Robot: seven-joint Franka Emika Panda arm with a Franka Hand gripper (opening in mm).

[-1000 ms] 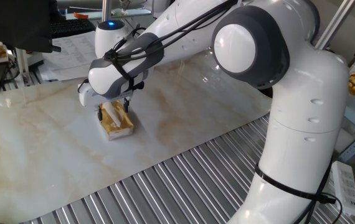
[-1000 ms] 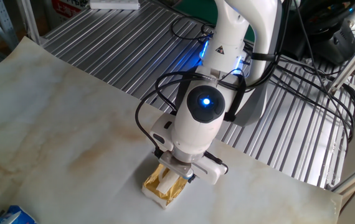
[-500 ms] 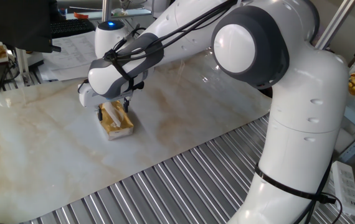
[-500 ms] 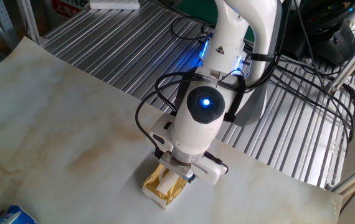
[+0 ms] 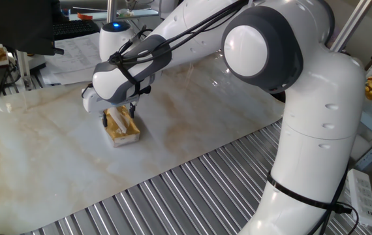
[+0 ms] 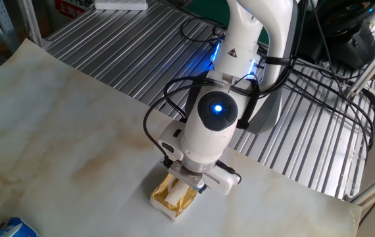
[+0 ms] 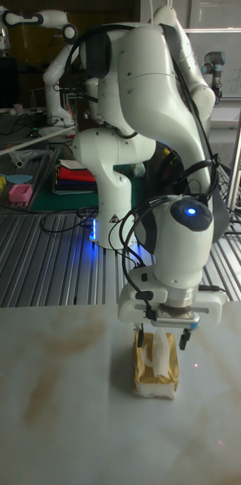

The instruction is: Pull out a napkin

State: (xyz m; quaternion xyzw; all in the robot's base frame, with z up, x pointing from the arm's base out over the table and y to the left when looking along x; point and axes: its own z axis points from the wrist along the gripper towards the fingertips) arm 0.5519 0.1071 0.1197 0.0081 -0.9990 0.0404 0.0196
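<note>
A yellow-orange tissue pack (image 5: 123, 132) (image 6: 169, 201) (image 7: 155, 371) lies flat on the marble-patterned sheet. From its top slot a white napkin (image 7: 161, 352) (image 6: 175, 192) (image 5: 117, 120) sticks up as a creased tuft. My gripper (image 7: 161, 336) (image 5: 119, 115) hangs straight down over the pack. It is open, with one finger on each side of the tuft and neither visibly pressing it. In the other fixed view the wrist hides most of the fingers (image 6: 200, 188).
The marble sheet (image 5: 36, 150) rests on a ribbed metal table (image 5: 173, 196). Printed paper sheets (image 5: 75, 47) lie at the back left. A blue packet (image 6: 15, 228) sits at the sheet's near corner. Black cables (image 6: 319, 85) trail behind the arm's base.
</note>
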